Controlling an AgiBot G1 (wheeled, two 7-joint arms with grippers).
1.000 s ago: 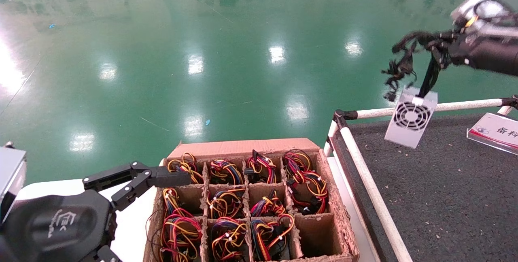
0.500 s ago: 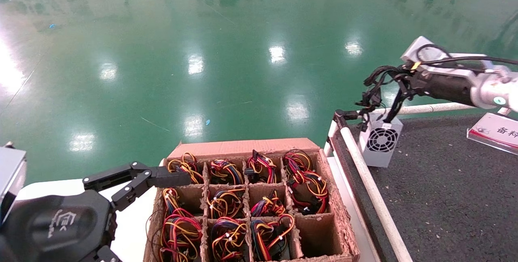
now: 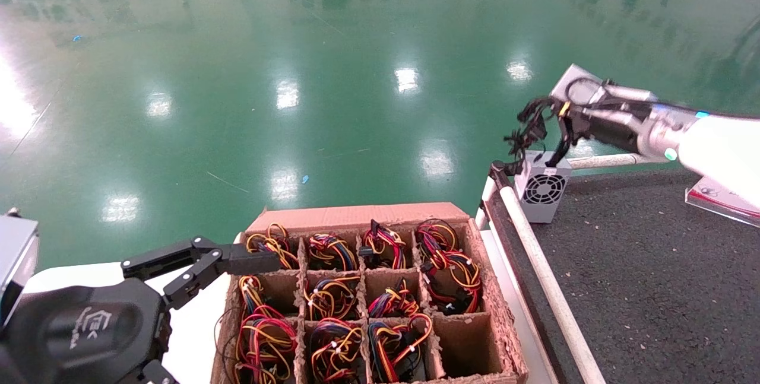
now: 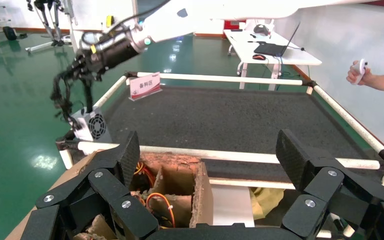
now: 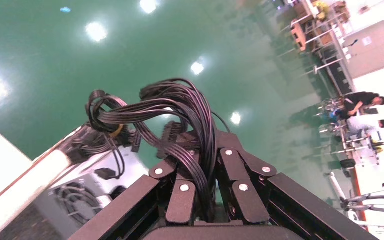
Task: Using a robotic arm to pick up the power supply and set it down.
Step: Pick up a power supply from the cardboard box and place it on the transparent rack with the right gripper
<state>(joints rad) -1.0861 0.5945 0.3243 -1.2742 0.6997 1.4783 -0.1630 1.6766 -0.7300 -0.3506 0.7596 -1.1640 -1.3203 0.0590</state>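
- The black two-finger right gripper [image 5: 200, 200] is closed, its fingers [image 5: 182, 197] clamped on the bundle of all-black cables [image 5: 180, 107], which loops up out of the jaws.
- The small silver-grey metal power supply [image 3: 541, 187], with a round fan grille on its near face, is seen below that bundle at the far-left corner of the dark grey mat [image 3: 653, 277], beside the white tube rail [image 3: 543, 283]; whether it rests on the mat cannot be told.
- The right arm's white tubular forearm [image 3: 721, 149] is stretched in from the right edge of the head view, its black wrist tilted down toward the box.
- The black left gripper [image 4: 210, 165] is held with its fingers [image 4: 127, 157] wide apart, over the edge of the brown cardboard divider box [image 3: 356, 215] filled with red, yellow and orange wire bundles [image 3: 332, 298].
- A white outline logo is printed on the left arm's black wrist [image 3: 89, 327]; it cannot be read.
- A red-and-white sign card [image 4: 145, 85] stands on the mat's far side; its Chinese characters read 备料区.
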